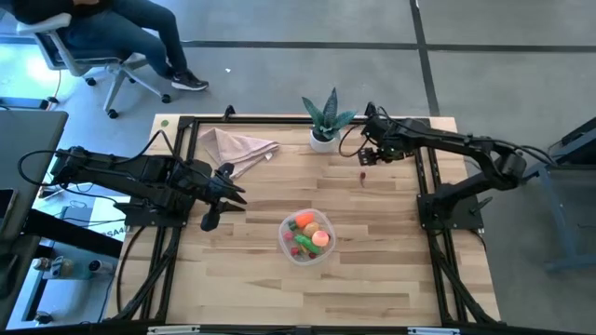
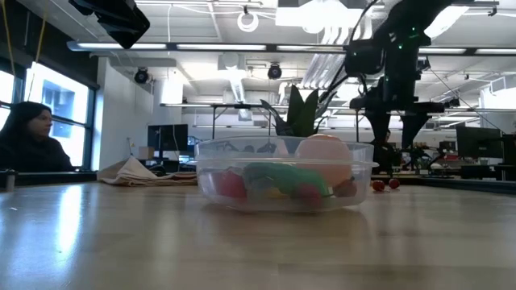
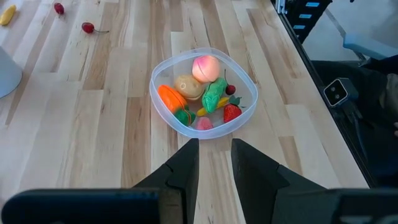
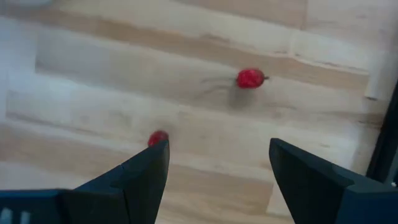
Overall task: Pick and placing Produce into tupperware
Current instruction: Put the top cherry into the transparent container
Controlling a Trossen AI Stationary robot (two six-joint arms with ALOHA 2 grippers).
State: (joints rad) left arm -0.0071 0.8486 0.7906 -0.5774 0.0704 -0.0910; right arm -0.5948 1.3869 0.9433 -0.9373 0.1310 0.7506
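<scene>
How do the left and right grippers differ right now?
The left gripper has its fingers nearly together, while the right gripper is spread wide open. The left gripper hangs beside the tupperware, which already holds produce; the right gripper hovers near the plant, above two small red pieces lying loose on the table. Both are empty and off the table.

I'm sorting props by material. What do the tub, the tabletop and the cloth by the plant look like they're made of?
Tub: thin clear plastic, probably; the toy produce shows through its whitish glossy wall.
Tabletop: light wood planks, with visible grain and seams and a smooth, slightly shiny finish.
Cloth: soft beige fabric, matte, lying in crumpled folds.
</scene>
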